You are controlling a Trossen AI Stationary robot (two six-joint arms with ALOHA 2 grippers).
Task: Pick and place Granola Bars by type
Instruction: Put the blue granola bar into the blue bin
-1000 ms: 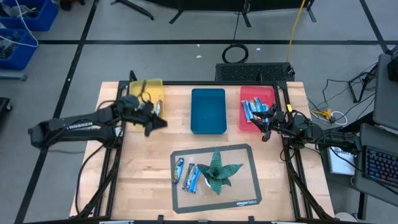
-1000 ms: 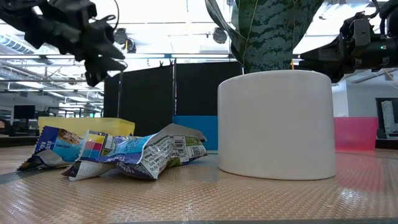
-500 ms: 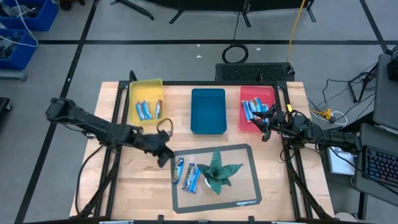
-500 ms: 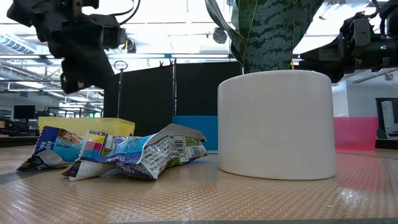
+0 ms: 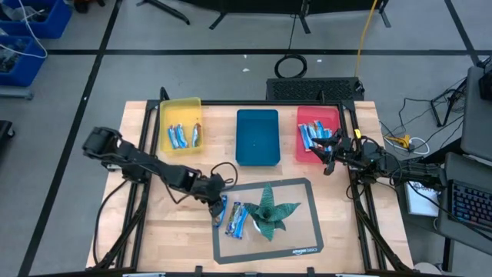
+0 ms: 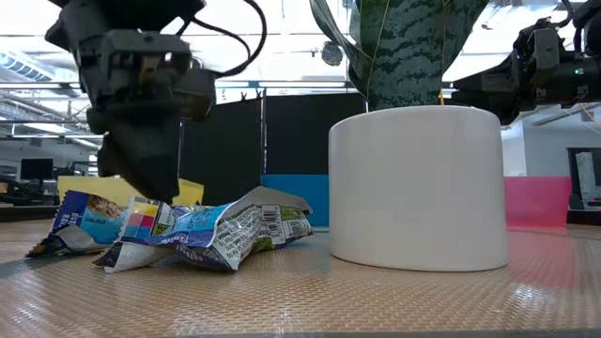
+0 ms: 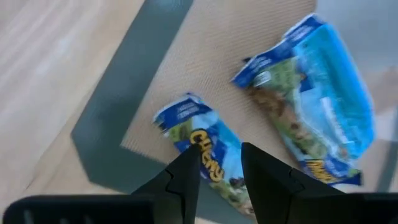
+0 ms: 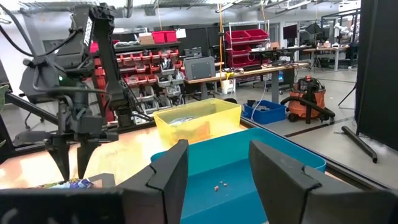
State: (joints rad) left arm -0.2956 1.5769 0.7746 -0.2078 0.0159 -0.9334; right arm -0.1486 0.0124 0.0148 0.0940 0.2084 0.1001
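Observation:
Three blue-wrapped granola bars lie on the grey mat's left part (image 5: pixel 221 209), (image 5: pixel 234 221), (image 5: pixel 244 223). My left gripper (image 5: pixel 216 198) hangs open just above the leftmost bar (image 7: pixel 202 146), pointing down, one finger on either side of it; in the low view it (image 6: pixel 150 183) stands over the crumpled wrappers (image 6: pixel 202 230). More blue bars rest in the yellow tray (image 5: pixel 184 135) and in the red tray (image 5: pixel 311 135). My right gripper (image 5: pixel 327 156) waits open at the red tray's near right corner, its fingers (image 8: pixel 168 171) level above the table.
An empty blue tray (image 5: pixel 257 115) sits between the yellow tray (image 5: pixel 171 108) and the red tray (image 5: pixel 329 115) along the far edge. A green star-shaped plant (image 5: pixel 269 209) in a white pot (image 6: pixel 418 188) stands on the mat (image 5: pixel 296 250), right of the bars.
My left arm has swung from above the yellow tray toward the near edge and the right. It has come down over the mat's left part and now hangs over the leftmost bar. The bars on the mat have not moved.

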